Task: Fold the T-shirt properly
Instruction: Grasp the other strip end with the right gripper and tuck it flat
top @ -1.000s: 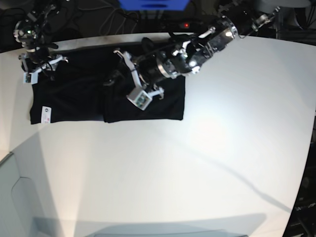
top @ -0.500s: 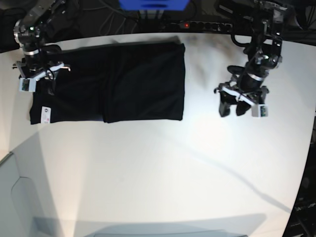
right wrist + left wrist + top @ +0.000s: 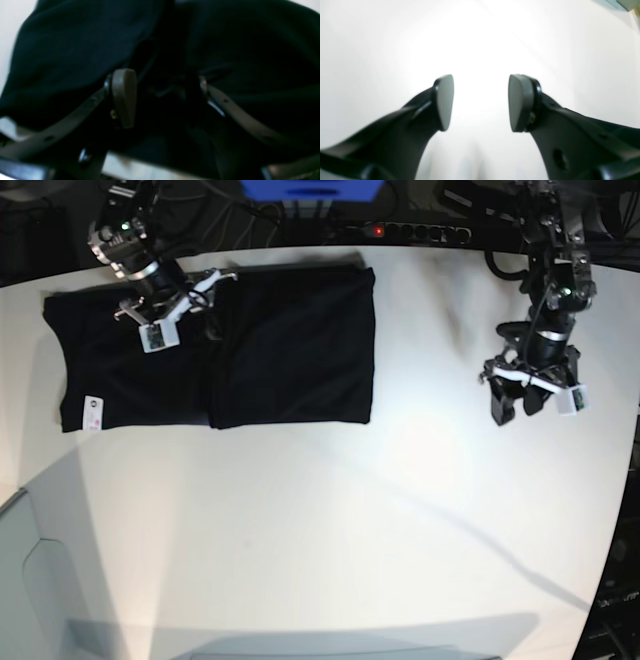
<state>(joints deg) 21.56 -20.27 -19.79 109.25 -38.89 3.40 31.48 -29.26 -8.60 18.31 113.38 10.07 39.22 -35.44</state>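
The black T-shirt (image 3: 290, 350) lies flat on the white table (image 3: 350, 530) at the back left, folded into a wide rectangle with a small white tag (image 3: 93, 408) at its near left corner. My right gripper (image 3: 205, 305) hovers over the shirt's upper middle. In the right wrist view my right gripper (image 3: 162, 100) is open, with dark cloth (image 3: 75, 45) filling the view behind its fingers and nothing visibly pinched. Far to the right, clear of the shirt, my left gripper (image 3: 513, 410) points down at the table. In the left wrist view my left gripper (image 3: 481, 102) is open over bare white surface.
A power strip (image 3: 400, 230) with a red light, cables and a blue object (image 3: 310, 188) sit along the table's back edge. A grey bin (image 3: 20, 580) stands at the lower left. The table's curved right edge runs near my left arm.
My left arm swung off the shirt to the table's right side and drifted a little further right. My right arm moved from the shirt's left edge toward its middle.
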